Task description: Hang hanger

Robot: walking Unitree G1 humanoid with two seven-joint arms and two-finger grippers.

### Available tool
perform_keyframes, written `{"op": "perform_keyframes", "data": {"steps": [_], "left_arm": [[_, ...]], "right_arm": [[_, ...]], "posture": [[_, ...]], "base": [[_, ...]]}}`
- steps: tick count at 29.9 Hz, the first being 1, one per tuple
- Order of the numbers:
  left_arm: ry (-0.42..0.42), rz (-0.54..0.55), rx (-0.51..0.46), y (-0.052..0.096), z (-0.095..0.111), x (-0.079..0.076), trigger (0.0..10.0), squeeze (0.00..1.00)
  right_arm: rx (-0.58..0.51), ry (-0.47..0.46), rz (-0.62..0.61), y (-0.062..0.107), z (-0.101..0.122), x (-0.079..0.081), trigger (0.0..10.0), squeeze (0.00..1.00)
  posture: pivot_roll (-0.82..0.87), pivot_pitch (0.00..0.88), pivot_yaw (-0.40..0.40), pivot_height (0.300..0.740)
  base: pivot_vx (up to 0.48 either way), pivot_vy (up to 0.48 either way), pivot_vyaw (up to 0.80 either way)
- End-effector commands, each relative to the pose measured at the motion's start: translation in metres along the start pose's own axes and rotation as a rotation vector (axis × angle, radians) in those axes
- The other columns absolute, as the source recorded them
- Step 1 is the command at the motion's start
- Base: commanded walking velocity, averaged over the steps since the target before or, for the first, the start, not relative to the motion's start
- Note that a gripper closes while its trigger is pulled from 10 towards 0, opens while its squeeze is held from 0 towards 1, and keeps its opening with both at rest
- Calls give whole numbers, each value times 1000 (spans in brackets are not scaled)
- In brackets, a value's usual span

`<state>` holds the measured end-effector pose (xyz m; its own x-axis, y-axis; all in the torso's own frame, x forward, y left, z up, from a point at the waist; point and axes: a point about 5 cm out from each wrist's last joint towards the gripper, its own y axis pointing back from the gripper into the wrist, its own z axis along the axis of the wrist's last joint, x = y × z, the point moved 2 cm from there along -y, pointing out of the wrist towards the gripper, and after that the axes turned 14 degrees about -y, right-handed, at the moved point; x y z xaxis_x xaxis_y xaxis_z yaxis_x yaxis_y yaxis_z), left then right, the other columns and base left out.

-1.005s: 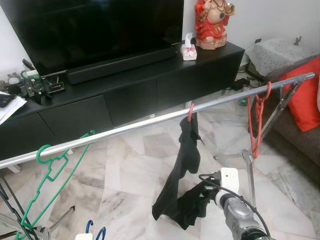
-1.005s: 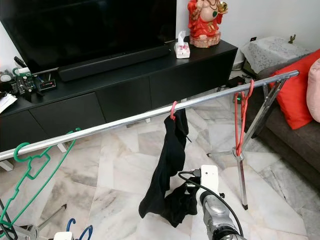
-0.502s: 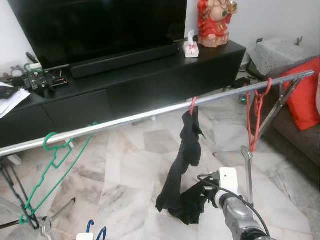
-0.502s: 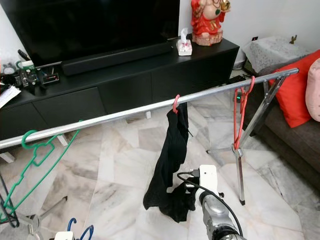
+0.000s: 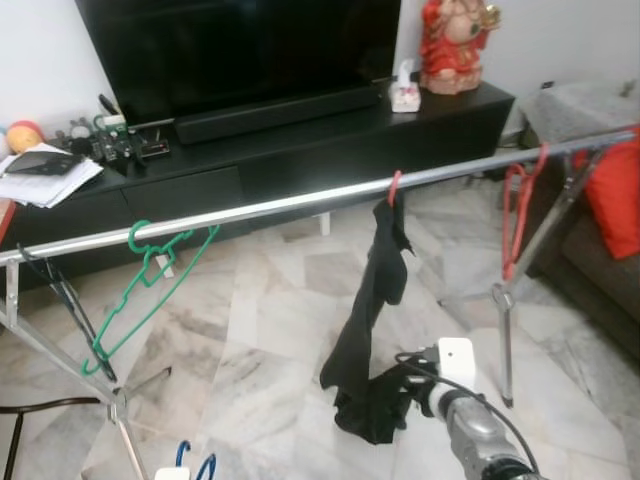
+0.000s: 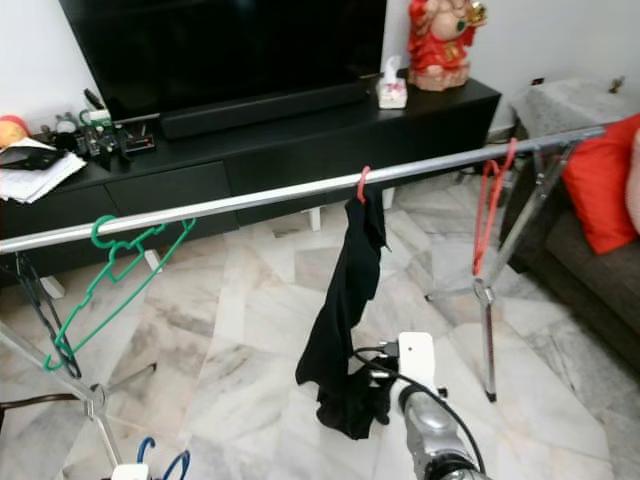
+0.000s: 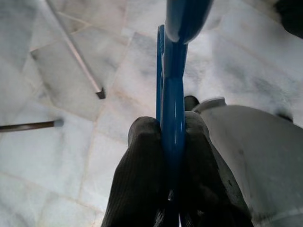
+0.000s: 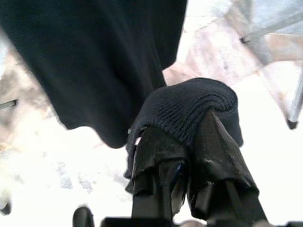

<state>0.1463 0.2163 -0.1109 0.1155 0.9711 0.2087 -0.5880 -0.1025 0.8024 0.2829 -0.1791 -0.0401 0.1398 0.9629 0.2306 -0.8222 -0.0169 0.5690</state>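
Note:
A long silver rail [image 5: 260, 208] crosses the room on metal stands. On it hang a green hanger [image 5: 150, 290] at the left, a red hanger [image 5: 518, 215] at the right, and in the middle a black garment [image 5: 375, 300] on a red hook [image 5: 394, 187]. My right gripper [image 8: 184, 127] is shut on the garment's lower folds [image 8: 189, 104], low in front of me. In the left wrist view, my left gripper [image 7: 171, 127] is shut on a blue hanger [image 7: 173, 71]. That hanger's blue tips [image 5: 190, 462] show at the bottom edge of the left eye view.
Behind the rail a black TV console [image 5: 300, 160] carries a TV, a red statue [image 5: 455, 45], a tissue pack and papers [image 5: 50, 180]. A sofa with a red cushion [image 5: 612, 195] is at the right. Stand legs [image 5: 505, 340] rest on the marble floor.
The camera has swung so the rail's left stand and more of the console's left end have come into view. Both grippers keep their holds and the hangers stay put on the rail.

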Motion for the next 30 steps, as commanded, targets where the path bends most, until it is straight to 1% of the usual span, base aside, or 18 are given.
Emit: {"op": "perform_keyframes", "data": {"steps": [1,15,23,30], "left_arm": [[2,-13,15,1,-5,-4,10000,0],[-4,-23,19,1,-5,-8,10000,0],[0,-26,24,2,-7,-8,10000,0],[0,-25,31,2,-8,-8,10000,0]], "right_arm": [[-14,7,1,0,4,-1,10000,0],[-13,9,2,0,2,-1,10000,0],[-12,25,7,0,3,0,10000,0],[-34,34,28,-2,9,5,10000,0]], "posture": [[-118,0,48,740],[-118,0,51,740],[-116,0,50,740],[-115,0,50,740]], "base": [[-259,0,0],[-261,0,0],[-263,0,0],[-261,0,0]]}}
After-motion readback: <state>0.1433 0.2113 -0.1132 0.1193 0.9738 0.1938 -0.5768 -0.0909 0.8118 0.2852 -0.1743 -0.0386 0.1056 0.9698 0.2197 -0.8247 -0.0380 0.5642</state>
